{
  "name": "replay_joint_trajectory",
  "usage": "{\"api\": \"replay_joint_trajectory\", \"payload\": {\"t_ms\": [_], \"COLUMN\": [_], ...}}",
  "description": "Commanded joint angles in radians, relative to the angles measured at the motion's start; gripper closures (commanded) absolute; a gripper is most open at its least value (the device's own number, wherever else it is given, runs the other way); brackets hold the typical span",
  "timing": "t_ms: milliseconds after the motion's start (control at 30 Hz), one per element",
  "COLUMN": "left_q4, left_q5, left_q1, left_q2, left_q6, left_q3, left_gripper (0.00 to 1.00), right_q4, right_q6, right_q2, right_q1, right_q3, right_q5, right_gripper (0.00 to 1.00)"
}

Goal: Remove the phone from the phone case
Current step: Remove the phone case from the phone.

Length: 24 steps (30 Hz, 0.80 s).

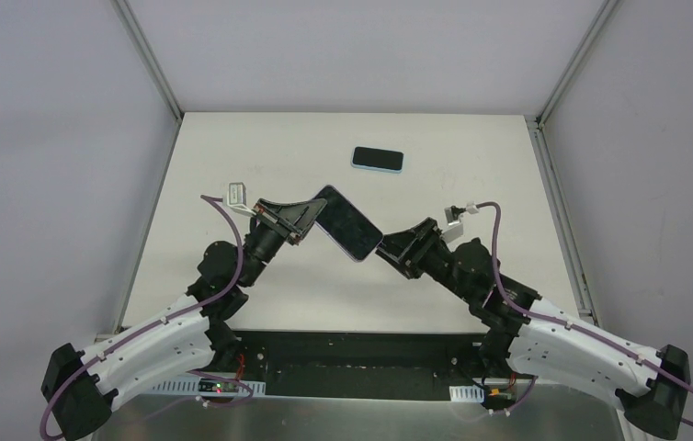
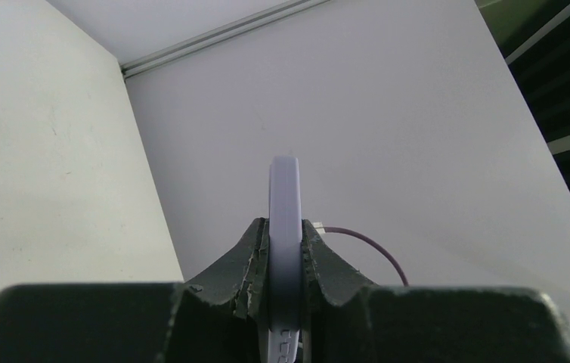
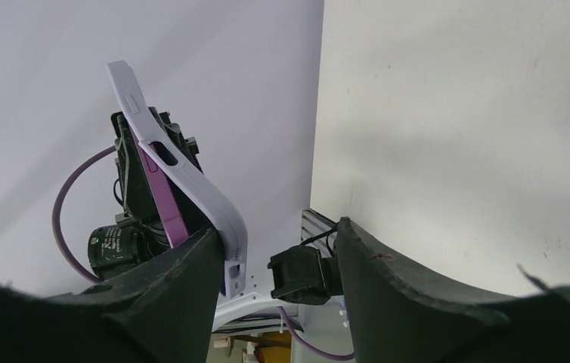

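Observation:
A phone (image 1: 347, 223) with a dark screen, in a lavender phone case (image 3: 191, 178), hangs above the middle of the table. My left gripper (image 1: 311, 220) is shut on its far-left end, and the case's edge (image 2: 284, 219) stands pinched between both jaws. At the near-right end my right gripper (image 1: 384, 248) is open. Its left finger (image 3: 184, 280) presses against the case's corner, while the other finger stands well apart. There the case curves away from the phone's purple edge (image 3: 162, 198).
A second phone (image 1: 378, 159) in a light blue case lies flat on the white table (image 1: 471, 175) toward the back. Grey walls close the table in on the left, right and rear.

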State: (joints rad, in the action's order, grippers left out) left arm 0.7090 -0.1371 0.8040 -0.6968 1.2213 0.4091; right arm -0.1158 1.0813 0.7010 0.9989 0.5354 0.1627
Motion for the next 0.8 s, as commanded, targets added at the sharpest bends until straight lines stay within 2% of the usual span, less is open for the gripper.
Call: {"api": "replay_joint_trajectory", "payload": {"t_ms": [0, 133, 267, 500, 767], "left_q4": [0.106, 0.118, 0.126, 0.145, 0.149], "left_q5": [0.033, 0.015, 0.023, 0.019, 0.006], "left_q1": [0.008, 0.009, 0.009, 0.011, 0.013], "left_q2": [-0.032, -0.063, -0.097, -0.133, -0.144], "left_q6": [0.089, 0.117, 0.137, 0.164, 0.147], "left_q3": [0.041, 0.036, 0.042, 0.03, 0.017], "left_gripper": [1.0, 1.0, 1.0, 1.0, 1.0], "right_q4": [-0.291, -0.449, -0.518, -0.64, -0.698], "right_q6": [0.028, 0.025, 0.015, 0.019, 0.04], "right_q2": [0.027, 0.039, 0.044, 0.084, 0.155], "right_q1": [0.003, 0.001, 0.0, 0.002, 0.001], "right_q3": [-0.041, -0.081, -0.097, -0.105, -0.077], "right_q5": [-0.053, -0.092, -0.102, -0.109, -0.111], "right_gripper": [0.41, 0.41, 0.43, 0.54, 0.68]}}
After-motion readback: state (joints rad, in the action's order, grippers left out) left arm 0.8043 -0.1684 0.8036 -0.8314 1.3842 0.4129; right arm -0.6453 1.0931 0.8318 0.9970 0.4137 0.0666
